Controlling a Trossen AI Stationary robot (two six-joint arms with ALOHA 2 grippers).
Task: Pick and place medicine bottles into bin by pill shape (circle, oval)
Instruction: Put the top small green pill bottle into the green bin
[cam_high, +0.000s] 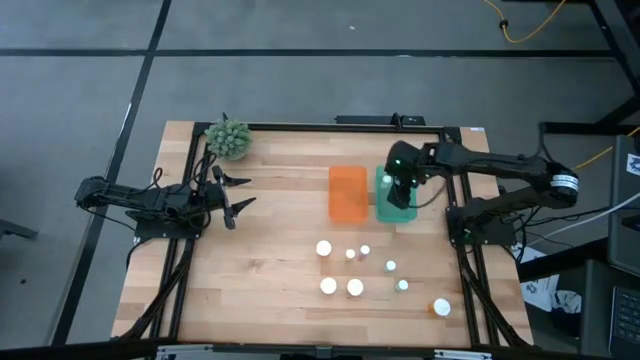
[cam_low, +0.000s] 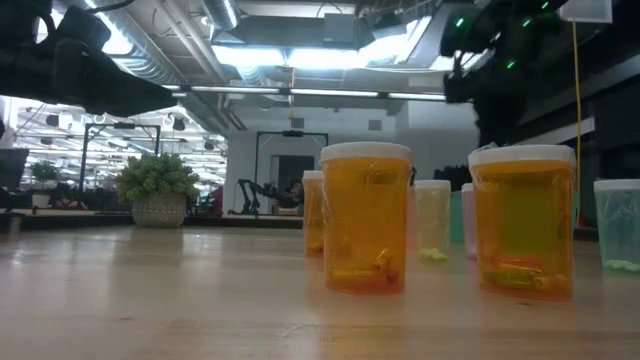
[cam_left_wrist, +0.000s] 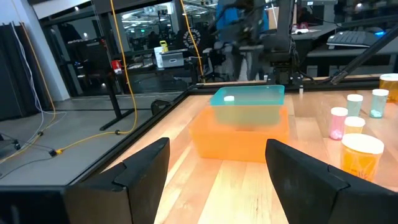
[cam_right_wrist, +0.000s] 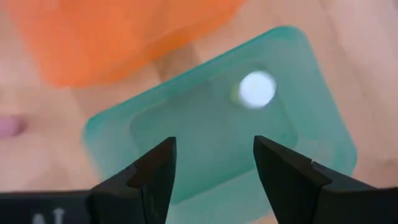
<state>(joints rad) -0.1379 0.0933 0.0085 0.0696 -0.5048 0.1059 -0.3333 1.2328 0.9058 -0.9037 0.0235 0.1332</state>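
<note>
The left gripper is being held apart and empty at the left side of the table, well away from the green bin, with a potted plant just behind it. Nothing is being asked of that arm.

The orange bin is lying just left of the green bin, the two nearly touching. In front of the green bin, toward the table's near edge, the remaining bottles are standing in a loose group, about eight white caps being countable from above, with one orange-tinted bottle set apart at the right.

The right gripper is being held directly over the green bin, its fingers spread and nothing between them. One bottle is sitting upright inside the green bin, off toward one corner, its white cap being shown from above.

The step in hand is judged to be the release of that bottle, and it appears done. To finish it well, the fingers are best kept spread while the wrist is being raised straight up, so that neither the cap nor the bin wall is being brushed. Only once the bin's rim is cleared should the arm be swung toward the standing bottles. The next bottle should be approached from above and taken around its body below the cap, since neighbours in the group are close and could be knocked over.
</note>
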